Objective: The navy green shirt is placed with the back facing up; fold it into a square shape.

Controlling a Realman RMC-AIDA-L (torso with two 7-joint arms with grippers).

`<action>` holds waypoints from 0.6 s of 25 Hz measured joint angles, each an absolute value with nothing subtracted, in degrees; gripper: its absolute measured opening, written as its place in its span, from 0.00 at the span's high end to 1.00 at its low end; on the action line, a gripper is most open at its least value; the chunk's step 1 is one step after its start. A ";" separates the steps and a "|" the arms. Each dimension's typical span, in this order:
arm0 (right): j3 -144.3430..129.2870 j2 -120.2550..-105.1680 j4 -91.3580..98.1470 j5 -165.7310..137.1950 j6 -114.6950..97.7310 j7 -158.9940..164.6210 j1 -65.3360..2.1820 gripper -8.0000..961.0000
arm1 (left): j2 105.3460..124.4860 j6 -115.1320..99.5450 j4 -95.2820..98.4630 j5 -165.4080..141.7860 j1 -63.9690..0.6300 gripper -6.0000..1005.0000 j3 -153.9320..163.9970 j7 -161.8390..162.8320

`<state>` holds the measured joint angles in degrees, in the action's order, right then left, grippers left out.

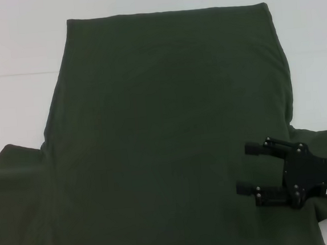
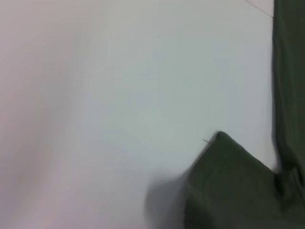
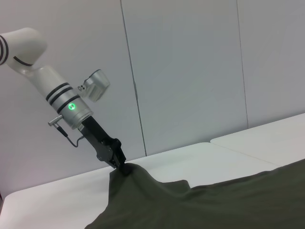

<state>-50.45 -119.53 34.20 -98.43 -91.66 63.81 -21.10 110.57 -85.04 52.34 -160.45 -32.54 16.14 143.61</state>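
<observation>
Two end effectors are at work on one shirt, a dark olive-green one spread flat over a white surface. The right end effector sits low over the cloth by the sleeve on its own side, its two black fingers spread apart and holding nothing, with the sleeve's edge just behind it and bare white beyond that. Ahead of it the shirt's body runs broad and smooth to a straight far hem, with open white strips past both side edges and past the hem. The left end effector shows only in the right wrist view, well across from the right one, pinched onto a raised peak of fabric at the opposite sleeve. Beyond it stand pale wall panels. The head view cuts off the near part of the shirt, and the left wrist view shows only a sleeve corner and the body's side edge on white.
</observation>
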 joint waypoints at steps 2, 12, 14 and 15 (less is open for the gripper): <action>-50.44 -119.53 34.19 -98.43 -91.66 63.81 -21.10 0.05 | 110.57 -86.04 52.12 -159.79 -32.95 0.99 16.13 143.61; -50.45 -119.53 34.17 -98.44 -91.57 63.81 -21.03 0.05 | 111.02 -96.59 49.87 -142.55 -35.07 0.98 16.42 143.82; -50.44 -119.53 34.13 -98.44 -91.57 63.81 -21.01 0.05 | 111.16 -97.41 46.74 -139.85 -35.96 0.98 16.74 143.64; -50.45 -119.54 34.11 -98.44 -91.57 63.81 -21.00 0.05 | 111.29 -97.25 44.92 -139.38 -36.49 0.97 17.33 143.45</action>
